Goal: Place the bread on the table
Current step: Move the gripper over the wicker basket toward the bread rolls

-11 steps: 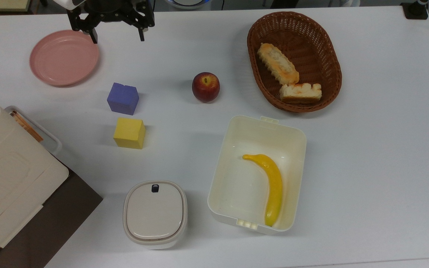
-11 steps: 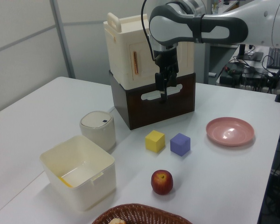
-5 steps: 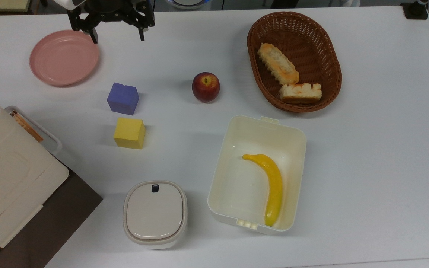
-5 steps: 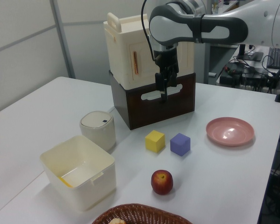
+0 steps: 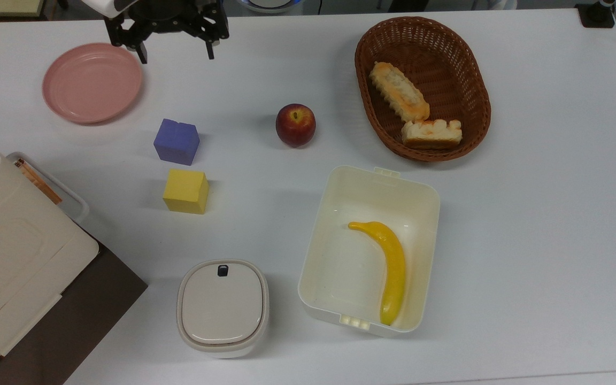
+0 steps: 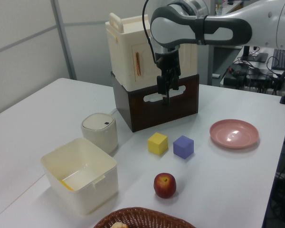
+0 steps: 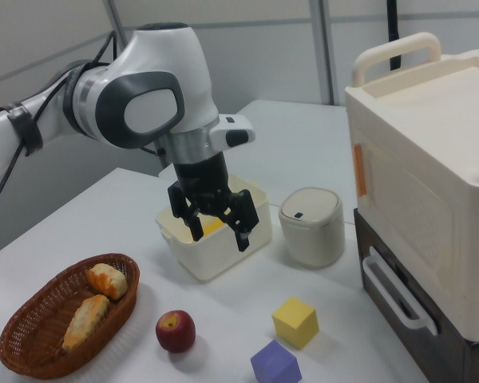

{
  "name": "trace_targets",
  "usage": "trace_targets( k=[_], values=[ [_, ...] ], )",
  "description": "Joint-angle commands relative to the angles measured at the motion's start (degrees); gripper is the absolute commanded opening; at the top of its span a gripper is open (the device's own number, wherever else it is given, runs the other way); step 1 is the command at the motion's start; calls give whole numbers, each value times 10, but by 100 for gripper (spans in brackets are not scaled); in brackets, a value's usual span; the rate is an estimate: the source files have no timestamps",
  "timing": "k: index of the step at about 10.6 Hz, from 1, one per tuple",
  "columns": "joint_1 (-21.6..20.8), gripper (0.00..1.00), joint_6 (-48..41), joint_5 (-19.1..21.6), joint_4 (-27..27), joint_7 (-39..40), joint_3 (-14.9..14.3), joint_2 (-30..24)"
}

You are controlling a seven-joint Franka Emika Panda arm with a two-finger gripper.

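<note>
My claw (image 5: 175, 55) hangs high above the white surface (image 5: 543, 214), fingers spread wide with nothing between them, close to the pink plate (image 5: 92, 82) at the top view's upper left. The bread (image 5: 431, 133) I want is well away from there, lying in the brown wicker basket (image 5: 477, 80) at the top view's upper right, down at the basket's lower end and touching the tip of the longer ridged loaf (image 5: 398, 91). So the step in hand, as I judge it, is the reach: I should carry the claw across above the apple (image 5: 295, 124), keeping high enough to clear the basket rim, then come straight down over the short piece. I would turn the fingers to straddle its narrow width, so that one finger does not land on the neighbouring loaf, and close gently, since the lumpy crust may offer uneven grip. The main risk is dragging the loaf or snagging the weave while lifting. The piece itself is chunky and short, pale cream with orange-brown toasted patches and a bumpy, scalloped upper edge; in the right view it appears as the rounder lump (image 7: 107, 280) at the far end of the basket.
</note>
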State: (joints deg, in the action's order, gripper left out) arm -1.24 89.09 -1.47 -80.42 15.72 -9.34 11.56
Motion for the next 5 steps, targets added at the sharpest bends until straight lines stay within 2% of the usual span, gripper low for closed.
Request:
trace_targets(
  k=[1, 5],
  values=[
    [-28, 100, -9, 5, -17, 13, 6, -7],
    [-126, 100, -2, 5, -25, 6, 7, 0]
  ],
)
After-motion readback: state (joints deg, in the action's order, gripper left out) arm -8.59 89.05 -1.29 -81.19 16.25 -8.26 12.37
